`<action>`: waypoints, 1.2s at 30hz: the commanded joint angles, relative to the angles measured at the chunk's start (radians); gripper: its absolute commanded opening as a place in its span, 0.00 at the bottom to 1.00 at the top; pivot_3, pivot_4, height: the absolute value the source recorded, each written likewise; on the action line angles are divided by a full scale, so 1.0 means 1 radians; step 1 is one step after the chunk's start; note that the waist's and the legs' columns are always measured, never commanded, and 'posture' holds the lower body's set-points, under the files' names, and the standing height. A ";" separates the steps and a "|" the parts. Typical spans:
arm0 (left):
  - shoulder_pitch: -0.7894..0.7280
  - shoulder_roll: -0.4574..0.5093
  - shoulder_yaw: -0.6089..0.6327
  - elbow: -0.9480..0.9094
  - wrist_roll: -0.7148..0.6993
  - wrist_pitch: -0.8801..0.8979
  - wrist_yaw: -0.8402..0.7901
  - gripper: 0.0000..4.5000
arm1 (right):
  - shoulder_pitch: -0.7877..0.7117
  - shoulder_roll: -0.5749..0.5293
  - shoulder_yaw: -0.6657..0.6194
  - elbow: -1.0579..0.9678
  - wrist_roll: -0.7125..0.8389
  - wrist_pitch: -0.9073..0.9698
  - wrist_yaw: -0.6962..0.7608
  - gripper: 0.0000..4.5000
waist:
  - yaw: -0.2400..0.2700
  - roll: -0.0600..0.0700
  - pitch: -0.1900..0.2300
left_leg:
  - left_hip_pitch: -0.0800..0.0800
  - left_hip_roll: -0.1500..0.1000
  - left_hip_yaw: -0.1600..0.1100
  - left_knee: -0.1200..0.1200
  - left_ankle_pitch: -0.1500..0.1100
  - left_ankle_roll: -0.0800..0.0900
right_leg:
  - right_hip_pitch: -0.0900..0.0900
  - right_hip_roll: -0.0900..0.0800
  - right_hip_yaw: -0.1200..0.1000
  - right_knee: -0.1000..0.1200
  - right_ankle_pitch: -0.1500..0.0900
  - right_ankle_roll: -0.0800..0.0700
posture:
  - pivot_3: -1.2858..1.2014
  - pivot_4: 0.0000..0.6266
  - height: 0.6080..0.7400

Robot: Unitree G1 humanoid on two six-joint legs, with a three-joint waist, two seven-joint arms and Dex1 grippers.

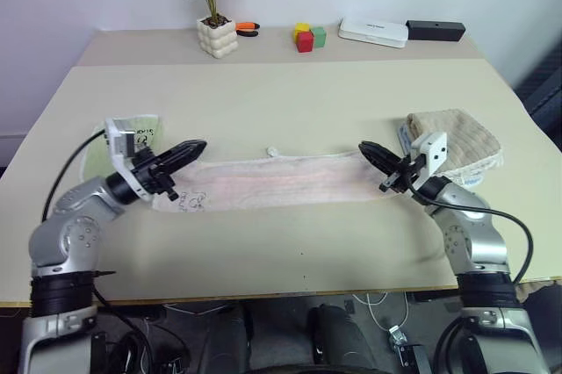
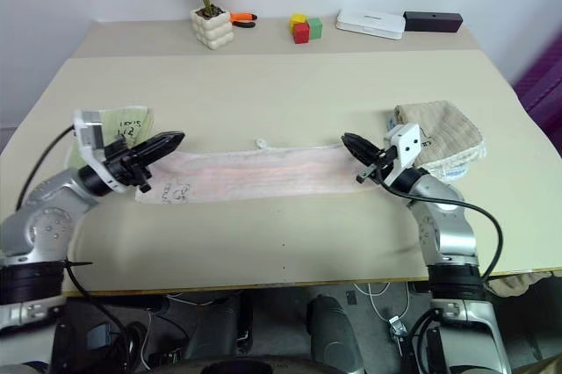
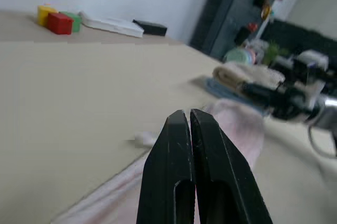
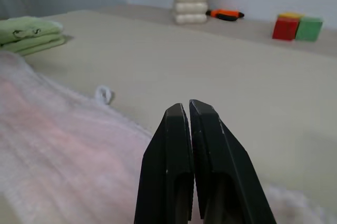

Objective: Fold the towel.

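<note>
The left tool (image 1: 195, 147) has its two black fingers pressed together, with nothing between the tips. It sits just over the left end of the towel (image 1: 272, 179). The right tool (image 1: 369, 151) is pinched together too, and its tips look empty. It sits over the right end of the towel. Both tools point in toward each other.

The towel is pale pink and fluffy. It lies flat in a long strip across the middle of the surface (image 1: 281, 93). A small loop tag (image 1: 273, 153) sticks out of its far edge. A green folded towel (image 1: 132, 137) lies beside the left tool, and a tan folded towel (image 1: 461, 133) lies behind the right tool.

The lengthwise fold looks already made. I think this is the step of pressing the folded strip flat. Next, each tool likely has to keep its fingers shut, dip down, and press on the cloth. Then one end can go over the other.
</note>
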 commanded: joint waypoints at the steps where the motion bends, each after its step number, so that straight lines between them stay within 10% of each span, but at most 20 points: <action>1: 0.016 -0.097 -0.027 -0.078 -0.030 0.005 0.120 0.02 | 0.016 0.016 0.041 -0.056 -0.040 -0.026 -0.015 0.03 | 0.000 0.000 0.000 | 0.000 0.000 -0.001 0.000 0.000 0.000 | 0.000 0.000 0.000 0.000 0.000 0.000 | 0.52 0.24 0.96; 11: 0.026 -0.273 -0.171 0.027 0.155 -0.137 0.232 0.02 | -0.050 0.140 0.120 0.076 -0.174 -0.084 -0.162 0.03 | -0.001 0.000 0.000 | 0.000 0.000 -0.002 0.000 0.000 0.000 | 0.001 0.001 0.000 -0.001 0.000 0.000 | 0.52 0.24 0.96; 36: -0.026 -0.216 -0.037 0.316 0.275 -0.347 0.314 0.02 | -0.117 0.089 0.075 0.295 -0.330 -0.152 -0.389 0.03 | -0.001 -0.001 -0.001 | 0.001 -0.001 -0.003 0.000 0.000 0.000 | 0.003 0.001 0.000 -0.003 0.000 0.000 | 0.52 0.24 0.96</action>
